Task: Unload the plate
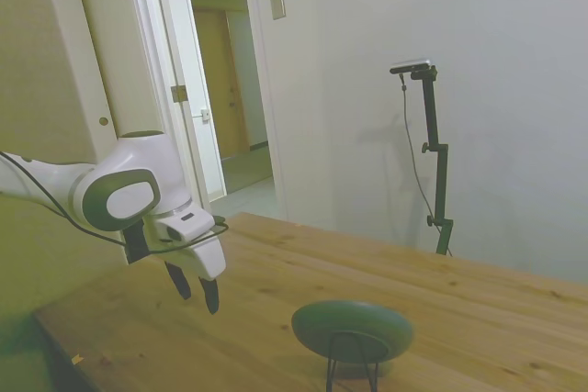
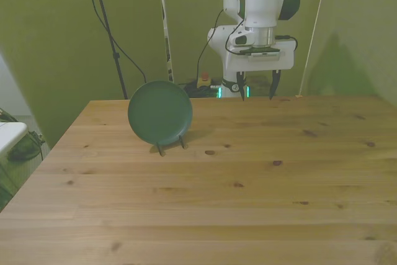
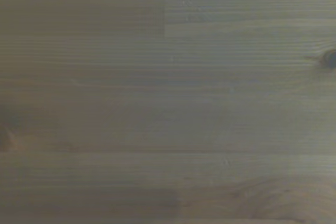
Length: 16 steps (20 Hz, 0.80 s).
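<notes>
Plate (image 2: 159,112) propped near-upright in its wire stand (image 2: 170,147), left of centre; my gripper (image 2: 255,95) hangs empty, jaws apart, upper right, awaiting approach

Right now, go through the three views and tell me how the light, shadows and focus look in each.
Side view: dim and soft, the small round dark green plate slightly blurred on its thin black wire stand. Front view: a yellow-green cast, fairly sharp, with a faint shadow under the plate and the open white two-finger gripper clear. Wrist view: only hazy, low-contrast planks of the wooden table.
</notes>
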### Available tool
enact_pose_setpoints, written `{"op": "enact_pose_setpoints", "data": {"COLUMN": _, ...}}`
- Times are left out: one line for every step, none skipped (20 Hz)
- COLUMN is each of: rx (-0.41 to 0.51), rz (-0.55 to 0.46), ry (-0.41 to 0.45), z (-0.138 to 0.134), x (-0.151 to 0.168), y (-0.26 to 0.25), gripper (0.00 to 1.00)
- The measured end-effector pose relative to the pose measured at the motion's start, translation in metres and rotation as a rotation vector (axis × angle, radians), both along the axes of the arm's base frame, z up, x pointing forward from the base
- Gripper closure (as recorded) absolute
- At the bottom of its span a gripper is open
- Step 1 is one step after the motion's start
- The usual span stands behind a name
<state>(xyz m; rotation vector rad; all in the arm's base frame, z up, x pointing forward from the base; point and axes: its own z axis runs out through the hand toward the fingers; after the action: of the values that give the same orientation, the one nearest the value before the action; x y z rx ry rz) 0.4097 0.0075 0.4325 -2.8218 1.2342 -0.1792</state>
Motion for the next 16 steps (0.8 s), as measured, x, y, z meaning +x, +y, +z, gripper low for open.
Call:
{"op": "enact_pose_setpoints", "data": {"rx": 0.000, "rz": 0.000, "ry": 0.000, "z": 0.000, "x": 0.000, "y": 0.000, "gripper": 0.00}}
{"op": "enact_pose_setpoints", "data": {"rx": 0.000, "rz": -0.001, "ry": 0.000, "z": 0.000, "x": 0.000, "y": 0.000, "gripper": 0.00}}
{"op": "enact_pose_setpoints", "data": {"rx": -0.005, "rz": -0.008, "ry": -0.017, "z": 0.005, "x": 0.002, "y": 0.001, "gripper": 0.00}}
{"op": "enact_pose_setpoints", "data": {"rx": -0.015, "rz": -0.021, "ry": -0.049, "z": 0.018, "x": 0.004, "y": 0.004, "gripper": 0.00}}
{"op": "enact_pose_setpoints", "data": {"rx": -0.027, "rz": -0.033, "ry": -0.083, "z": 0.033, "x": 0.006, "y": 0.008, "gripper": 0.00}}
{"op": "enact_pose_setpoints", "data": {"rx": -0.038, "rz": -0.047, "ry": -0.119, "z": 0.049, "x": 0.007, "y": 0.012, "gripper": 0.00}}
{"op": "enact_pose_setpoints", "data": {"rx": -0.050, "rz": -0.064, "ry": -0.153, "z": 0.066, "x": 0.007, "y": 0.016, "gripper": 0.00}}
{"op": "enact_pose_setpoints", "data": {"rx": -0.069, "rz": -0.088, "ry": -0.183, "z": 0.080, "x": 0.006, "y": 0.017, "gripper": 0.00}}
{"op": "enact_pose_setpoints", "data": {"rx": -0.093, "rz": -0.117, "ry": -0.204, "z": 0.092, "x": 0.006, "y": 0.015, "gripper": 0.00}}
{"op": "enact_pose_setpoints", "data": {"rx": -0.120, "rz": -0.150, "ry": -0.225, "z": 0.103, "x": 0.006, "y": 0.010, "gripper": 0.00}}
{"op": "enact_pose_setpoints", "data": {"rx": -0.146, "rz": -0.187, "ry": -0.238, "z": 0.110, "x": 0.006, "y": 0.003, "gripper": 0.00}}
{"op": "enact_pose_setpoints", "data": {"rx": -0.172, "rz": -0.224, "ry": -0.247, "z": 0.117, "x": 0.006, "y": -0.008, "gripper": 0.00}}
{"op": "enact_pose_setpoints", "data": {"rx": -0.201, "rz": -0.263, "ry": -0.254, "z": 0.123, "x": 0.007, "y": -0.021, "gripper": 0.00}}
{"op": "enact_pose_setpoints", "data": {"rx": -0.229, "rz": -0.304, "ry": -0.262, "z": 0.129, "x": 0.006, "y": -0.035, "gripper": 0.00}}
{"op": "enact_pose_setpoints", "data": {"rx": -0.255, "rz": -0.340, "ry": -0.269, "z": 0.134, "x": 0.006, "y": -0.050, "gripper": 0.00}}
{"op": "enact_pose_setpoints", "data": {"rx": -0.276, "rz": -0.374, "ry": -0.274, "z": 0.139, "x": 0.004, "y": -0.064, "gripper": 0.00}}
